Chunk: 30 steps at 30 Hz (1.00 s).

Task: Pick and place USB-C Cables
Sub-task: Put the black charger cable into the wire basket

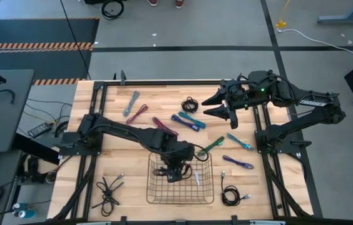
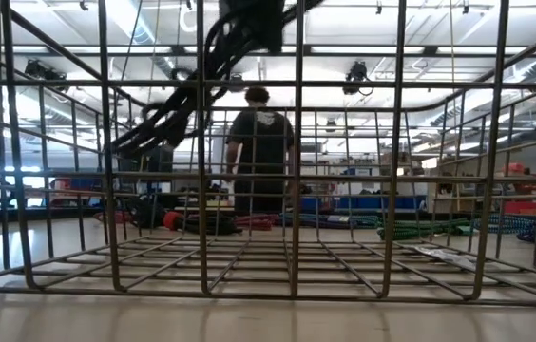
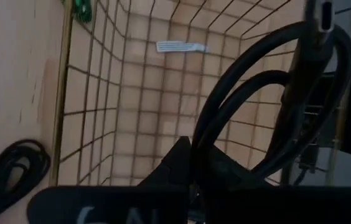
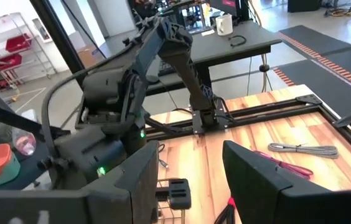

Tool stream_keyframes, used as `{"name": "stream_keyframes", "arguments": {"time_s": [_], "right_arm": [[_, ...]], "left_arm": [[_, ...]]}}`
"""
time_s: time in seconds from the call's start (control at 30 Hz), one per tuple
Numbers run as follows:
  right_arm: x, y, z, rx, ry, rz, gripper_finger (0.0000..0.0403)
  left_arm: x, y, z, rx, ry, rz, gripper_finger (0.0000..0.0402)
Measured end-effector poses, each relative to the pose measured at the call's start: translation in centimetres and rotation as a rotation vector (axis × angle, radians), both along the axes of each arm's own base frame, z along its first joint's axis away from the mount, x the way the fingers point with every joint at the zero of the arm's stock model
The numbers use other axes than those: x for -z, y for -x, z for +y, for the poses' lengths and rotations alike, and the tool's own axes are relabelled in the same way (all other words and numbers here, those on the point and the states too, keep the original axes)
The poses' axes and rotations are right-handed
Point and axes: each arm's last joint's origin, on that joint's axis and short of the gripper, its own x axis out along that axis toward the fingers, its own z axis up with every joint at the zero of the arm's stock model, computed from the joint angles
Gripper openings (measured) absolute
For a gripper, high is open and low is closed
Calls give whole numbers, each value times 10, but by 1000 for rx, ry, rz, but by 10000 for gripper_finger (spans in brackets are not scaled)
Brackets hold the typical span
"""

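Right now the left gripper hangs over the wire basket near the front edge of the table, fingers closed tight on a black cable; left wrist view shows the loop pinched at the fingers, w/ a plug end sticking up, above the basket floor. One whitish cable already lies inside the basket, toward its right side. Right gripper sits near the back edge, right of centre, held above the table, jaws spread wide and holding nothing. Other cables are spread over the table: a grey one and a magenta one at back left; a black coil near the back, just left of the right gripper; blue and teal ones side by side mid-table; a purple one partly under the left arm. A green one lies just off the basket's back right corner, a light blue one and a purple one toward the right edge. At the front, a black coil lies right of the basket and loose black cables near the front left corner. Low view looks through the basket mesh; a person stands in the room beyond.
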Motion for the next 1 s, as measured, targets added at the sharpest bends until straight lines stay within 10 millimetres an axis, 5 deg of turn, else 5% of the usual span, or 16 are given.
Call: {"name": "stream_keyframes", "arguments": {"time_s": [0.6,1.0], "right_arm": [[1,0,0,-4,21,7,185],[1,0,0,-6,35,7,185]], "left_arm": [[32,-18,19,37,-60,50,14],[35,-14,6,25,-34,89,14]]}}
